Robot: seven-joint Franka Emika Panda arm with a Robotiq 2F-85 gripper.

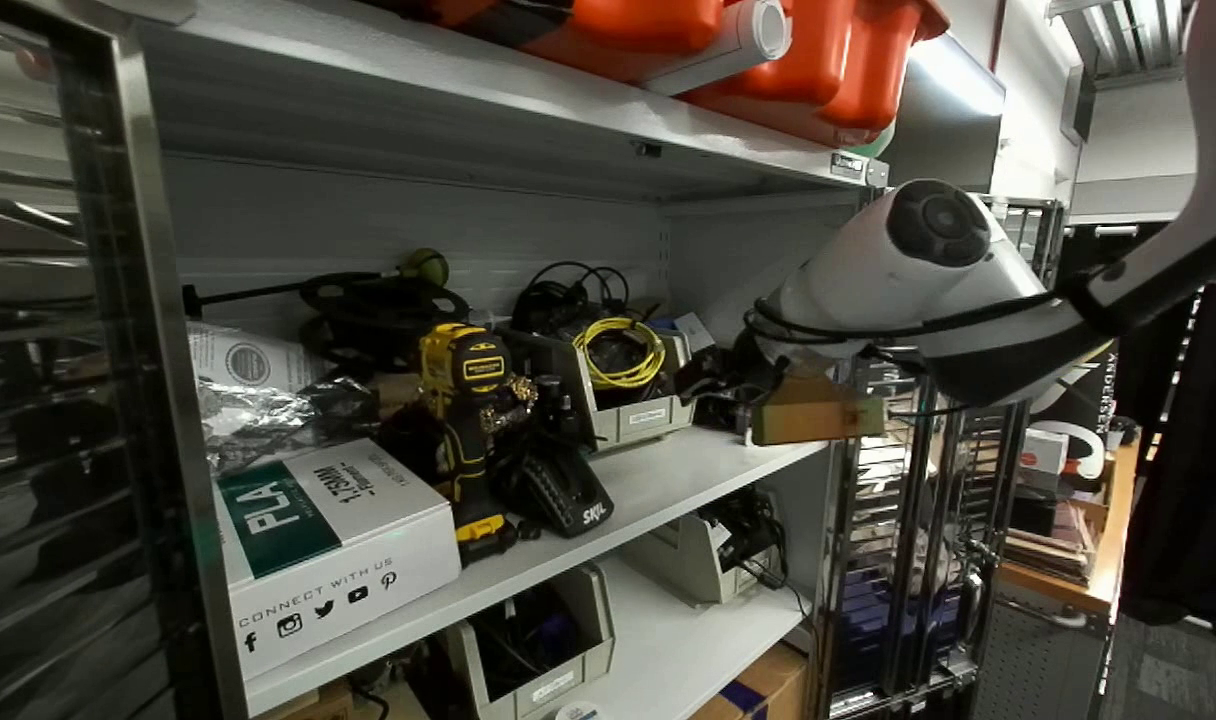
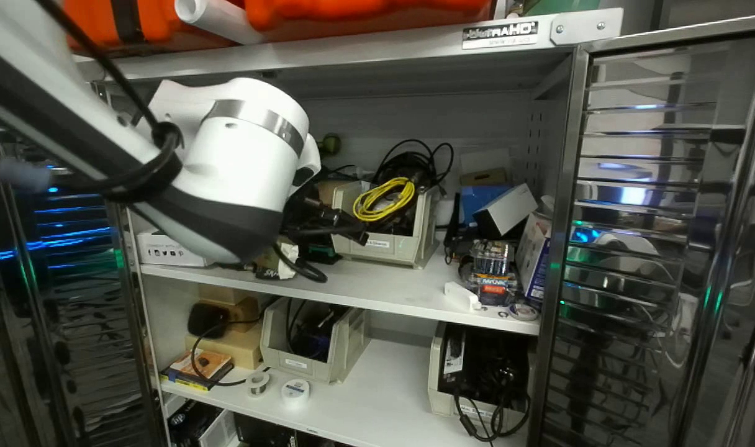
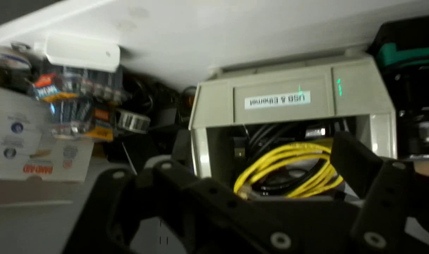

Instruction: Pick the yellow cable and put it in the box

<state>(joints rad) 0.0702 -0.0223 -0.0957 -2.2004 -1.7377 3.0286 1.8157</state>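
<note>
The yellow cable point(image 1: 623, 377) is a coiled loop lying on dark cables in the grey bin point(image 1: 640, 428) on the upper shelf. Both also show in an exterior view, the cable point(image 2: 370, 208) above the label of the bin point(image 2: 402, 249). In the wrist view, the cable point(image 3: 262, 165) shows beyond the fingers, and the bin point(image 3: 281, 83) is labelled "USB & Ethernet", upside down. My gripper point(image 3: 265, 153) is open, with its fingers wide apart and nothing visibly held. The right finger overlaps the coil's edge in this view; I cannot tell whether it touches.
A yellow drill point(image 1: 465, 400) and a white PLA box point(image 1: 338, 545) stand on the same shelf. Battery packs point(image 2: 492, 273) and a white box point(image 2: 506, 210) lie on the bin's other side. The upper shelf board point(image 1: 518, 90) hangs above. Metal doors point(image 2: 638, 223) flank the cabinet.
</note>
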